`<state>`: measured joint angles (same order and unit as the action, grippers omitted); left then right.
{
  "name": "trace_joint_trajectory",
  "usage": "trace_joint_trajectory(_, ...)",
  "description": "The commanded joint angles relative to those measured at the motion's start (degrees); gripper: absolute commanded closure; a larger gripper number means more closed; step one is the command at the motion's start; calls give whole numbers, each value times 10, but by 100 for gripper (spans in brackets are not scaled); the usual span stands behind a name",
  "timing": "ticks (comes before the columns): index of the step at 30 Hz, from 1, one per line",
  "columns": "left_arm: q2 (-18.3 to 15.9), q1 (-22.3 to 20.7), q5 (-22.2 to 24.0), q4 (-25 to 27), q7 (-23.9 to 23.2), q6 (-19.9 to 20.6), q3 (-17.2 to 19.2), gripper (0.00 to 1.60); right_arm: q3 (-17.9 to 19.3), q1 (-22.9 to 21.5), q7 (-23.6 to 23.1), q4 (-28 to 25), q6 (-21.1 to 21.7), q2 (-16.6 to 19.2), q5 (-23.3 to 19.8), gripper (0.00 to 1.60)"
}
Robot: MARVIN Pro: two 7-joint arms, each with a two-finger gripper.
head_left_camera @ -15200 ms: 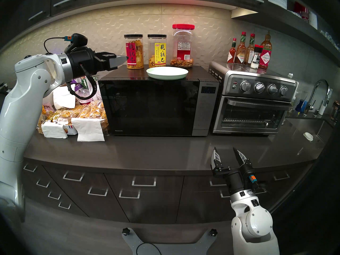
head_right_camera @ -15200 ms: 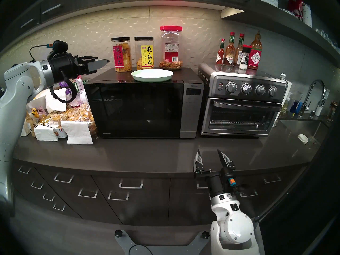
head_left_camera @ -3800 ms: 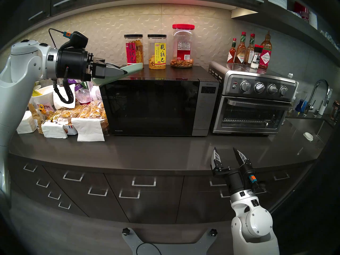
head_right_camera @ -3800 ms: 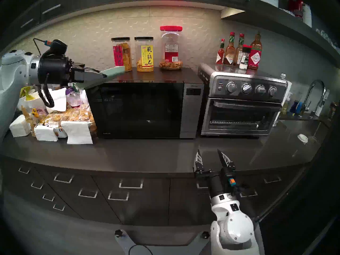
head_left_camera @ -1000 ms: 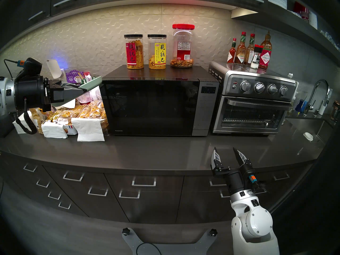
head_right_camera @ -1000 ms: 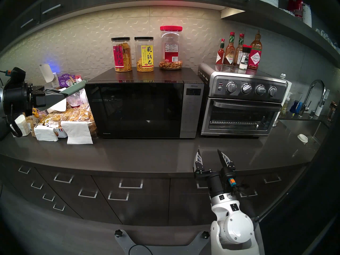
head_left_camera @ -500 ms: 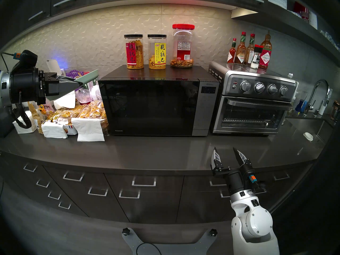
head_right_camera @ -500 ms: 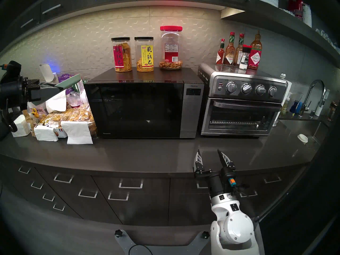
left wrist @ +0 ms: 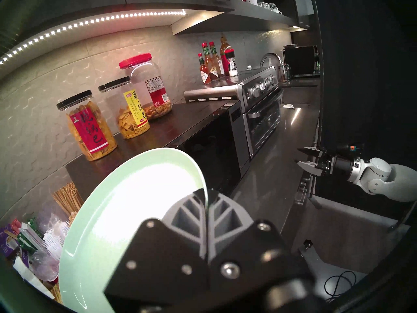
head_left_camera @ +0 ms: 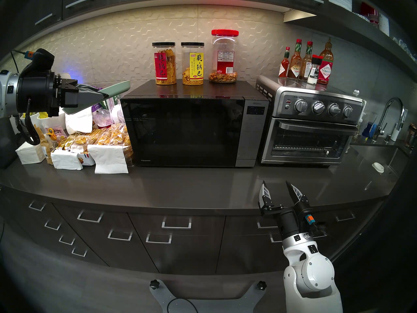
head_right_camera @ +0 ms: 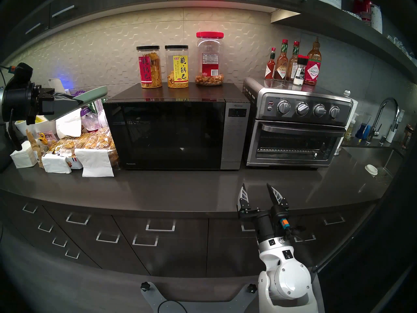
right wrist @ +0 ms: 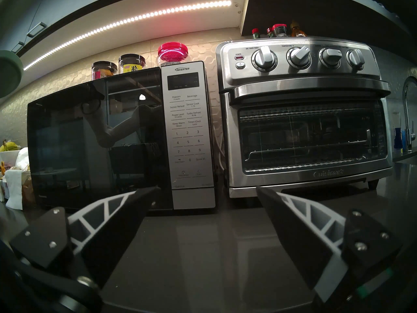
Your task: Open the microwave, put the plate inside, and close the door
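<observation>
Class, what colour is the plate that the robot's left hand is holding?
Pale mint green. The plate shows best in the left wrist view, gripped at its rim by the left hand.

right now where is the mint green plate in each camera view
Head stereo left: plate, upper left, tilted, beside the microwave's top left corner.
Head stereo right: plate, upper left, same pose.
Left wrist: plate, fills the lower left, its rim pinched in the left gripper.
Right wrist: plate, only an edge at the far left.
Shared landmark: the red-lidded jar on the microwave.
</observation>
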<state>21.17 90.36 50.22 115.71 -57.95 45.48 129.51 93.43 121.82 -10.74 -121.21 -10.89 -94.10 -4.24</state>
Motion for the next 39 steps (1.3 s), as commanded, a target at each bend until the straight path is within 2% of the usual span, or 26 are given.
trace_joint_trajectory(1,-47,-41,23,-14,8,-14,-8,160,0,-2,-1,-13,-2,1,0,0)
trace_joint_trajectory(9,-55,-57,40,-20,19,-21,-26,160,0,-2,-1,-14,-2,1,0,0)
trace_joint_trajectory(39,-57,-66,52,-25,38,-30,-46,160,0,-1,-1,-14,-2,1,0,0)
